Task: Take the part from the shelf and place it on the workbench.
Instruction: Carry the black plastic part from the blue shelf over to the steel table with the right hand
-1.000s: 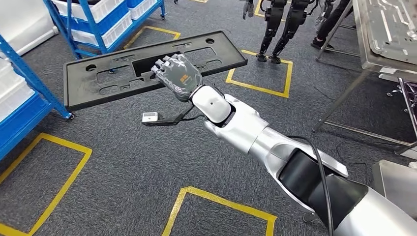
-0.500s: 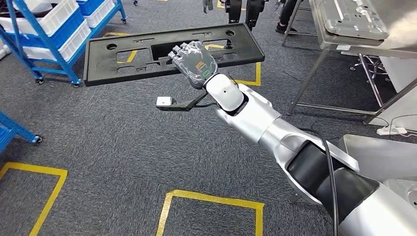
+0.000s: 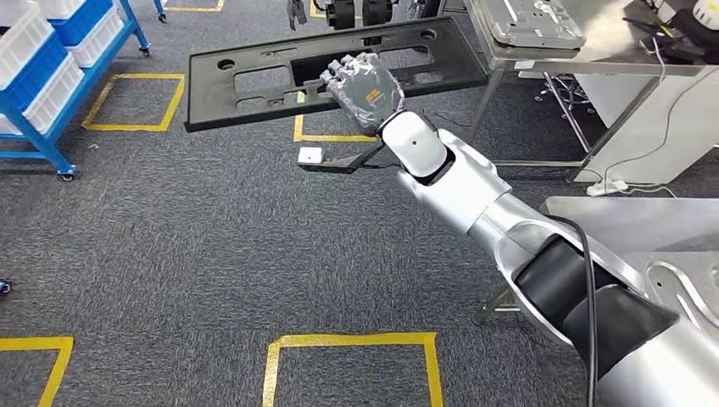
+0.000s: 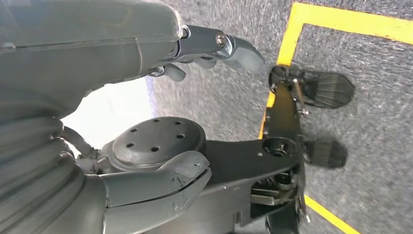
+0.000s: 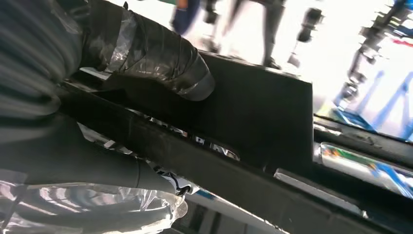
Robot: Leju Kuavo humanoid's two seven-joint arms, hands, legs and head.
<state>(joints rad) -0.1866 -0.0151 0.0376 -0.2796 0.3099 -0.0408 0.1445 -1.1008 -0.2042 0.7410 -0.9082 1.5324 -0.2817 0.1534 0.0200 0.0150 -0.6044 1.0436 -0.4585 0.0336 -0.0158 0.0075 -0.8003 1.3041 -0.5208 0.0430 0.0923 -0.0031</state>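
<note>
The part is a long black plastic panel (image 3: 254, 80) with cut-outs, held flat above the carpet in the head view. My right hand (image 3: 366, 91) grips its near long edge around the middle, arm stretched forward. Seen from the right wrist, the taped fingers (image 5: 146, 53) lie over the panel (image 5: 263, 112). Just beyond the panel's right end stands the steel workbench (image 3: 551, 61), with a grey metal plate (image 3: 526, 21) lying on it. My left hand (image 4: 73, 48) hangs over the carpet, fingers apart and holding nothing.
A blue shelf rack (image 3: 51, 76) with white bins stands at the far left. Yellow floor squares (image 3: 348, 339) mark the grey carpet. A second steel surface (image 3: 644, 225) sits at the lower right. Robot legs (image 3: 348, 10) stand behind the panel. Cables trail under the workbench.
The whole view has swung right: the blue racks slid to the left edge and the workbench came closer. My right hand still holds the panel the same way.
</note>
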